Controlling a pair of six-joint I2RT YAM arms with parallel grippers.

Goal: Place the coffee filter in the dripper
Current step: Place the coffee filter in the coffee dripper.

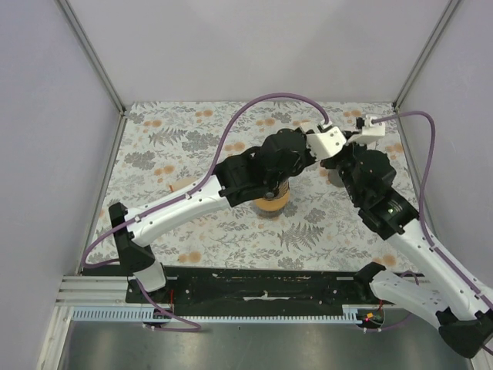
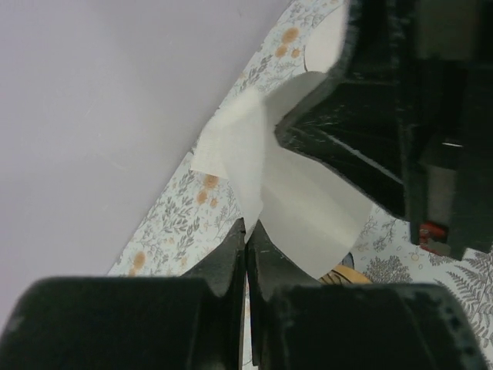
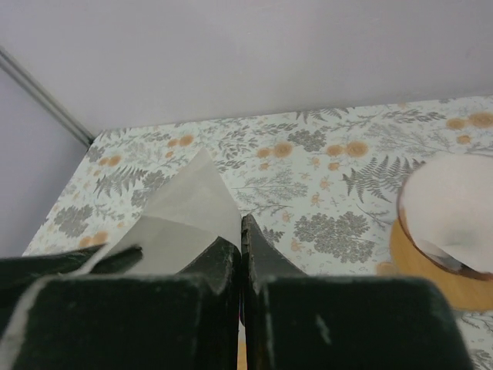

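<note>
Two robot arms met over the middle of a floral-patterned table (image 1: pixel 192 139), near the orange dripper (image 1: pixel 271 203), which stood upright on the cloth beneath the left arm's wrist. The white paper coffee filter (image 2: pixel 308 208) was held in the air behind and to the right of the dripper and had not been seated in it. In the left wrist view, a sliver of the dripper's orange rim showed just below the filter's rounded edge. The left gripper (image 2: pixel 246 235) was clenched, with its two dark fingers pressed together on the filter's lower edge, on the side of the paper nearer the dripper. The right gripper (image 3: pixel 241 231) was also clenched, reaching in from the side of the dripper opposite the left arm. In its own view, the paper's slanted edge ran down into the seam between its fingers, so it appeared to be nipped there too. One creased corner of the filter stuck out to the side, away from the dripper, and the rest fanned out between the two grippers.
</note>
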